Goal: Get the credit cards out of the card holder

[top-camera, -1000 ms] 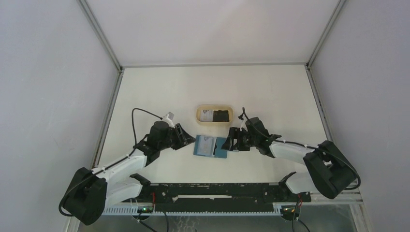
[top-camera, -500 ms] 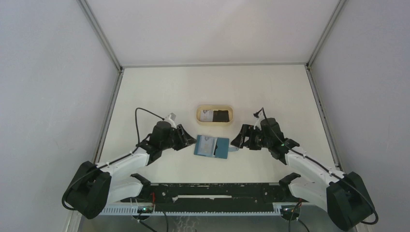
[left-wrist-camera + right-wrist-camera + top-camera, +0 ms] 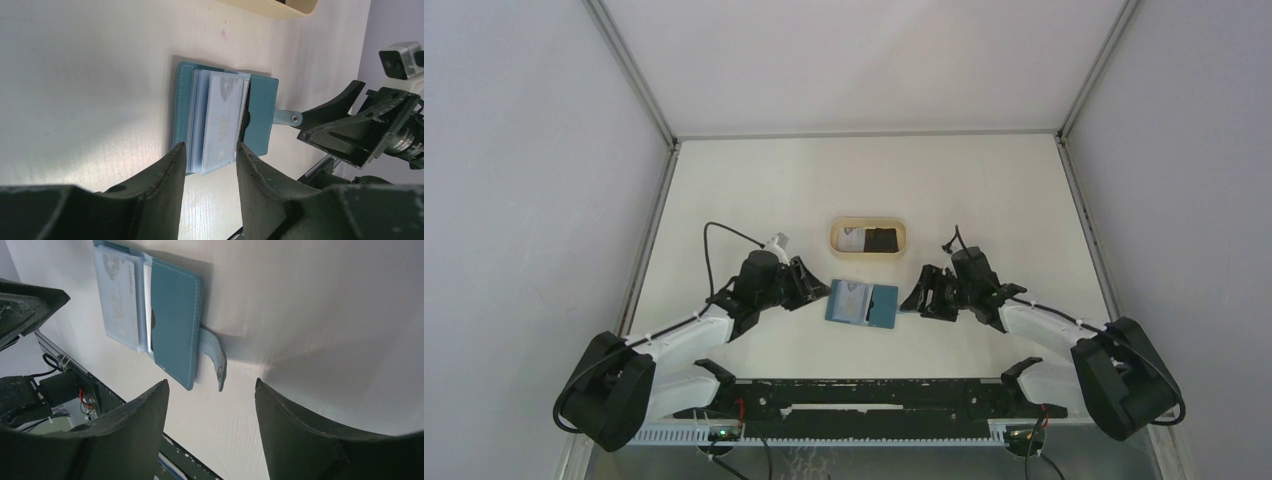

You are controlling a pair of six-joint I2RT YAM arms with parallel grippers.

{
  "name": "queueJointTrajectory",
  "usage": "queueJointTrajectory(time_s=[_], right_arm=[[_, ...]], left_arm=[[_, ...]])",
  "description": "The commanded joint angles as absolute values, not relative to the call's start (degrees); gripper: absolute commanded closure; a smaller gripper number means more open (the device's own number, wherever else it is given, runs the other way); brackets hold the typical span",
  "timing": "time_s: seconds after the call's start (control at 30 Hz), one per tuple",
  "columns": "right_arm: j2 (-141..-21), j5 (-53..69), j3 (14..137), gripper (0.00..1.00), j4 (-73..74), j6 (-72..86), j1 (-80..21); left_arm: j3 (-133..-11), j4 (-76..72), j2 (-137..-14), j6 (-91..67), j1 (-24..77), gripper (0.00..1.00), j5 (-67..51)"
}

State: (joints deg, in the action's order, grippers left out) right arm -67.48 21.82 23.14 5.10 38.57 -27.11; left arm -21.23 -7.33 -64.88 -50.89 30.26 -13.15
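The left hand (image 3: 210,146) hovered low over the cream tabletop (image 3: 764,190) with its dark fingers partly spread, their tips at the near edge of the small teal-blue folding card holder (image 3: 260,107). The stack of pale blue inner sleeves (image 3: 200,120) sat just beyond them; the fingers did not pinch that stack. The card holder lay open and flat between the two arms, and a pale card with faint markings (image 3: 222,115) showed through the top sleeve. The holder's small snap tab (image 3: 215,357) stuck out from its teal cover towards the right hand (image 3: 210,382). That hand was wide open and empty, near the tab but apart from it, with bare tabletop between its fingers. Beyond the card holder, and apart from it, stood a tan oval tray (image 3: 869,224) with a white card (image 3: 854,239) and a black card (image 3: 883,240) lying side by side inside it.
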Motion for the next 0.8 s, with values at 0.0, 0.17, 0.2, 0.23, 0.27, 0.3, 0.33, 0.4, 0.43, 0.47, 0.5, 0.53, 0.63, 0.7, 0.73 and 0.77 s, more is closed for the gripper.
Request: queueJointTrajectory(time_s=[0.0,0.17,0.2,0.23,0.27,0.3,0.33,0.4,0.43,0.47,0.5,0.53,0.63,0.7,0.73,0.77], right_arm=[[-70.9,23.0,23.1,0.29,-2.0,40.7,-28.0],[-75.4,22.8,22.7,0.34,-6.8,41.6,-29.3],[-76.0,22.7,22.3,0.35,-8.0,42.0,-29.4],[-76.5,22.4,21.9,0.36,-9.2,42.2,-29.7],[-77.1,22.1,21.9,0.37,-9.9,42.4,-29.8],[-77.6,21.8,21.8,0.38,-10.2,42.5,-29.9],[-78.0,21.7,21.8,0.39,-10.7,42.6,-30.0],[-78.6,21.6,21.8,0.40,-11.3,42.8,-30.3],[-78.9,21.4,21.8,0.41,-11.6,42.8,-30.3],[-79.3,21.3,21.8,0.43,-11.9,42.7,-30.3],[-79.6,21.2,21.8,0.45,-12.1,42.7,-30.4],[-80.1,21.2,21.8,0.48,-12.4,42.7,-30.4],[-81.7,20.9,22.2,0.62,-12.9,42.6,-30.4],[-83.0,20.6,22.5,0.68,-12.8,42.4,-30.6],[-83.4,20.4,22.8,0.72,-12.8,42.3,-30.7],[-83.9,20.2,23.0,0.77,-12.7,42.1,-30.9]], left_arm=[[-21.4,-9.4,-64.1,-49.9,30.5,0.54,-12.2],[-21.4,-9.1,-64.0,-49.7,30.6,0.54,-12.2],[-21.4,-8.9,-64.0,-49.5,30.5,0.54,-12.2],[-21.5,-8.7,-63.9,-49.4,30.6,0.54,-12.0],[-21.6,-8.5,-63.9,-49.4,30.6,0.54,-12.0],[-21.7,-8.4,-64.0,-49.3,30.6,0.54,-12.0],[-21.8,-8.3,-64.1,-49.2,30.6,0.54,-12.0],[-22.0,-8.3,-64.4,-49.2,30.5,0.54,-12.0],[-22.0,-8.3,-64.5,-49.2,30.5,0.54,-12.0],[-22.1,-8.3,-64.6,-49.2,30.6,0.54,-12.0],[-22.2,-8.3,-64.7,-49.1,30.6,0.54,-12.0],[-22.2,-8.3,-64.8,-49.1,30.6,0.54,-12.0],[-22.4,-8.3,-65.0,-49.0,30.6,0.54,-12.2],[-22.5,-8.2,-65.2,-49.0,30.6,0.54,-12.2],[-22.5,-8.1,-65.1,-48.9,30.6,0.54,-12.2],[-22.6,-8.0,-65.1,-48.9,30.5,0.54,-12.1]])
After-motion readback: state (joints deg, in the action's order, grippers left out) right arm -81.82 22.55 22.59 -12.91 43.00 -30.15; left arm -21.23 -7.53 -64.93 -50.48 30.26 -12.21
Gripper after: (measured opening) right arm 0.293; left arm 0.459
